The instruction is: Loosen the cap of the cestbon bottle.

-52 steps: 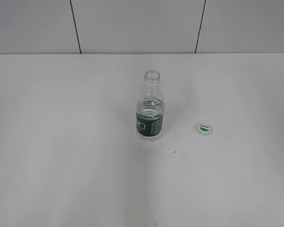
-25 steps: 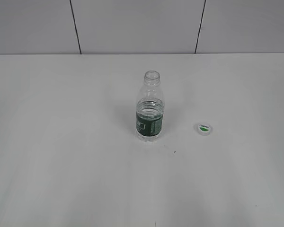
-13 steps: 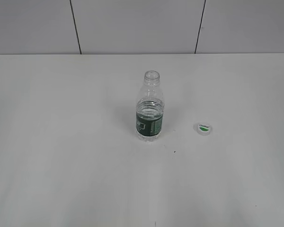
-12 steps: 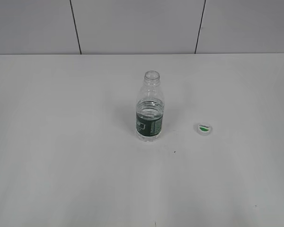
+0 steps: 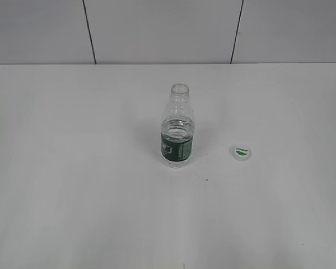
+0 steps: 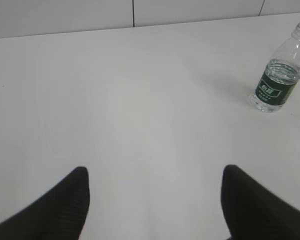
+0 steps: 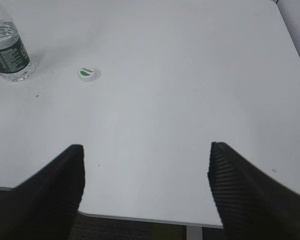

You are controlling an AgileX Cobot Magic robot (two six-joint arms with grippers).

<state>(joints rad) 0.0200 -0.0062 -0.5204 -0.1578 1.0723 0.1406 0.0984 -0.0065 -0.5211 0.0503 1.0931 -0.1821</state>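
One cestbon bottle [image 5: 177, 128] stands upright mid-table, clear ribbed plastic with a dark green label band and a bare threaded neck, open at the top. One cap [image 5: 241, 152], a small round white disc with a green leaf mark, lies flat on the smooth white table [image 5: 73, 168], well apart to the bottle's right. Two grippers: the left gripper [image 6: 155, 200] and the right gripper [image 7: 145, 185] both show ridged black fingers spread wide, holding nothing, far from the bottle.

White worktop [image 5: 73, 185], evenly lit; pale panelled wall [image 5: 157, 31] behind it with two dark vertical seams.
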